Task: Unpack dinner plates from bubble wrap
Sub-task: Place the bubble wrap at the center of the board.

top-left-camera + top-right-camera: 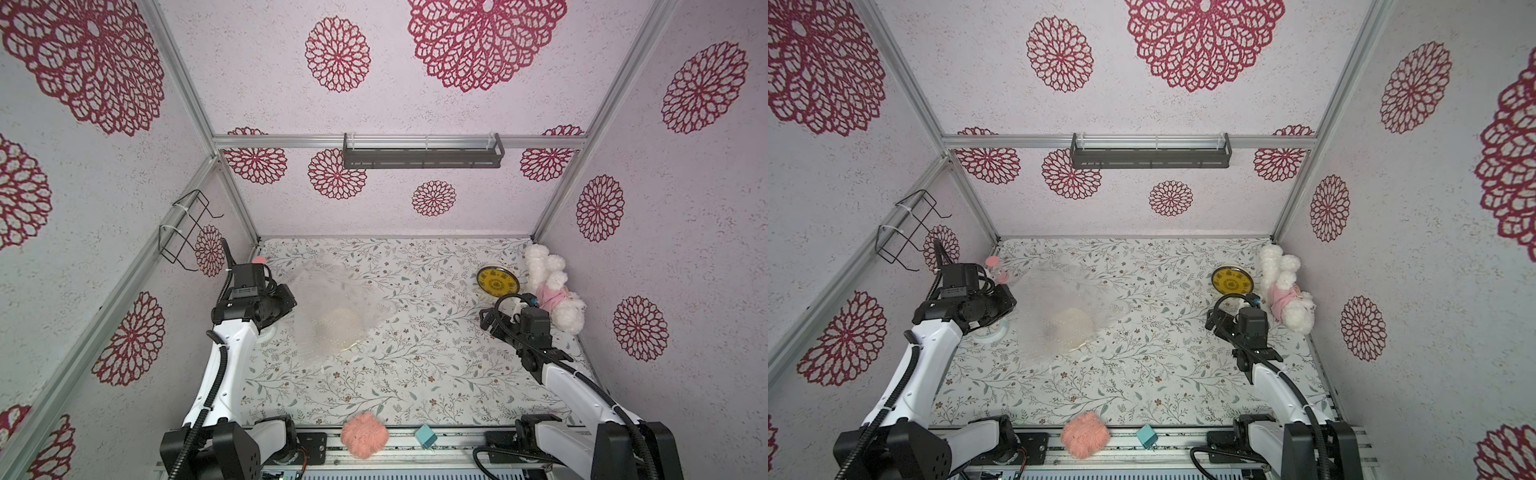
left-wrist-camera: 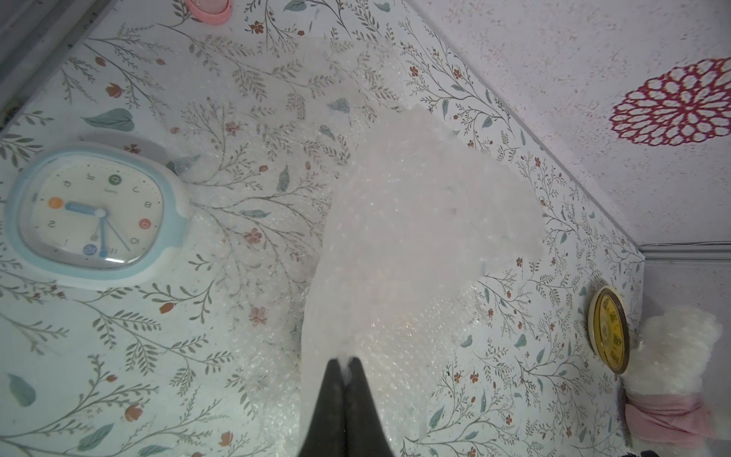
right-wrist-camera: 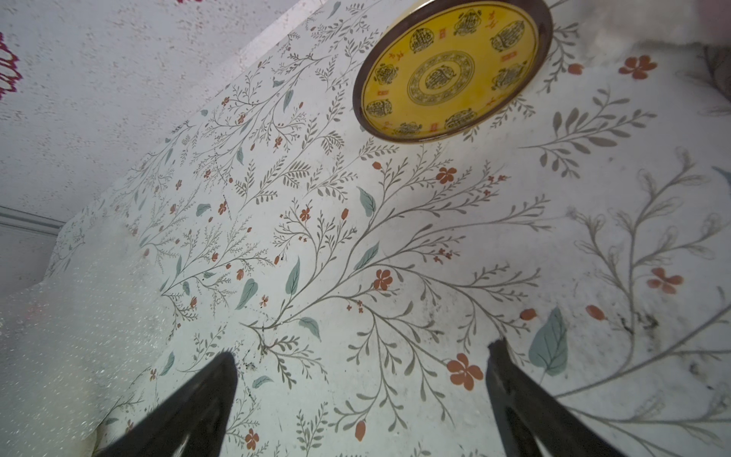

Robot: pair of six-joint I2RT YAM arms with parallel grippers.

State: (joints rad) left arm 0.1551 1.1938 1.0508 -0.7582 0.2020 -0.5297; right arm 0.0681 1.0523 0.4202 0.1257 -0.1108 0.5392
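Bubble wrap (image 1: 328, 291): clear, crinkly, heaped mid-left on desk (image 1: 415, 374), cream plate (image 1: 338, 326) faint beneath it. Left gripper (image 2: 347, 362) pinched onto wrap edge. Right gripper (image 3: 362, 352) wide, empty, near unwrapped yellow plate (image 3: 451, 67).

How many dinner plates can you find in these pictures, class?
2. A yellow plate sits bare at the far right of the table, beside the plush toy; a cream plate shows through the bubble wrap mid-table. More may be hidden under the wrap.
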